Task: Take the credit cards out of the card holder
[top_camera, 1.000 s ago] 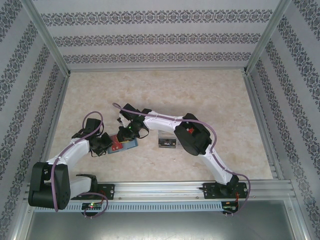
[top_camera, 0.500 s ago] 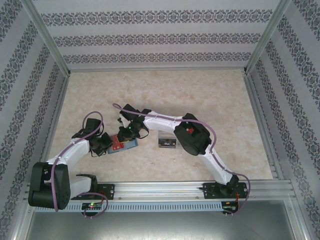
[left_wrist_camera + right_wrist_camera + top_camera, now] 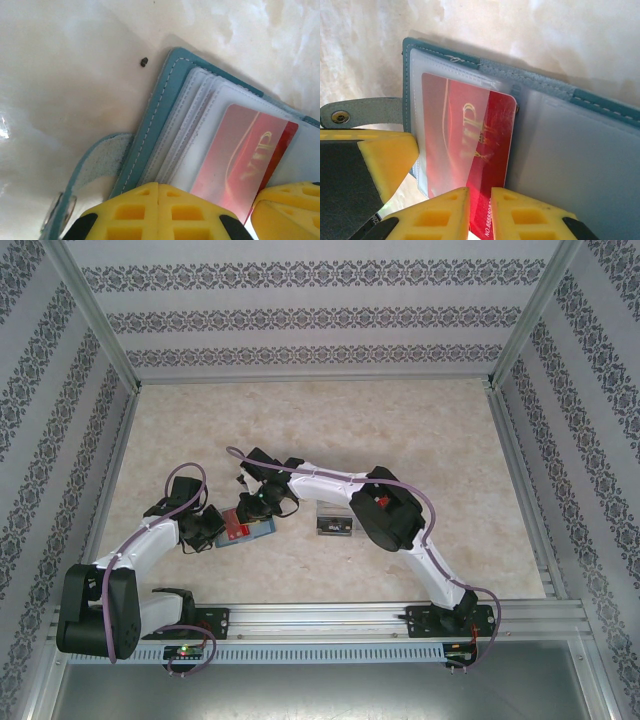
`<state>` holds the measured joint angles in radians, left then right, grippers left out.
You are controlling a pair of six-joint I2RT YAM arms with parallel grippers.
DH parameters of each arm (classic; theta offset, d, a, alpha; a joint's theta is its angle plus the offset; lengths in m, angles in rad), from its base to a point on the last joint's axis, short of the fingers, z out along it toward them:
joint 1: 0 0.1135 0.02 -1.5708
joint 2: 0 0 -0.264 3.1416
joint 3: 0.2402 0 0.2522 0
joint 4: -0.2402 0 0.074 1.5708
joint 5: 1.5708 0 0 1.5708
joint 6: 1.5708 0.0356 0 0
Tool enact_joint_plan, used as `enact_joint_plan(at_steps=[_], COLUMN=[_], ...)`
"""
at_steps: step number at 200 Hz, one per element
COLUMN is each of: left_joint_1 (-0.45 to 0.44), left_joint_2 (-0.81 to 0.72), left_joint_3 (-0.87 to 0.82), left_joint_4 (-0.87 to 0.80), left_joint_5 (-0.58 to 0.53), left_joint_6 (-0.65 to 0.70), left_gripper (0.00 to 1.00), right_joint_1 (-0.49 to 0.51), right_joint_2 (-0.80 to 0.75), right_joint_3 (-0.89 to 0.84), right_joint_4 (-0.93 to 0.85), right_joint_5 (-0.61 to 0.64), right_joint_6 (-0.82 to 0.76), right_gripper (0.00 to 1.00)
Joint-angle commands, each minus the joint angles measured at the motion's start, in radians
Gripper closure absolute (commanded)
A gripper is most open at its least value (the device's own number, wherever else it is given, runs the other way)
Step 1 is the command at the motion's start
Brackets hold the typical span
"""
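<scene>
One red card [image 3: 465, 145] runs lengthwise from the card holder [image 3: 570, 160] in between the right end effector's still-open fingers; left end effector [image 3: 158, 205] clenched alongside.

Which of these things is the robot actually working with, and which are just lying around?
In the job:
- the teal card holder, lying open
- the red card, sticking partly out of it

Lying about:
- the small clear box beside the holder
- a dark speck on the table
</scene>
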<state>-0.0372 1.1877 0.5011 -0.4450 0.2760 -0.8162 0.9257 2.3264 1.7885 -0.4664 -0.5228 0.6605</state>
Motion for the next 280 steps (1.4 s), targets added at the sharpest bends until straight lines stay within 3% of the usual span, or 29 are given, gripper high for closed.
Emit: enact_joint_plan(at_steps=[1,27,206,280], left_joint_1=[0.011,0.011,0.011,0.011], left_joint_2=[0.014,0.014,0.013,0.012], left_joint_3=[-0.025,-0.025,-0.028,-0.028], left_joint_4=[-0.042,-0.042,-0.036,-0.037], left_joint_5=[-0.021,-0.018,-0.006,-0.009], left_joint_6=[0.012,0.012,0.014,0.014], left_gripper=[0.97,0.97,0.97,0.96], right_joint_1=[-0.002,-0.003,-0.014,-0.016], right_joint_2=[-0.048,-0.074,0.012,-0.002], right_joint_3=[-0.026,-0.052,-0.005,-0.021], right_joint_4=[-0.024,-0.004,-0.021,0.016], right_joint_5=[0.044,0.049,-0.006,-0.029], right_joint_6=[0.014,0.017,0.048,0.056], right_gripper=[0.79,0.75,0.72,0.98])
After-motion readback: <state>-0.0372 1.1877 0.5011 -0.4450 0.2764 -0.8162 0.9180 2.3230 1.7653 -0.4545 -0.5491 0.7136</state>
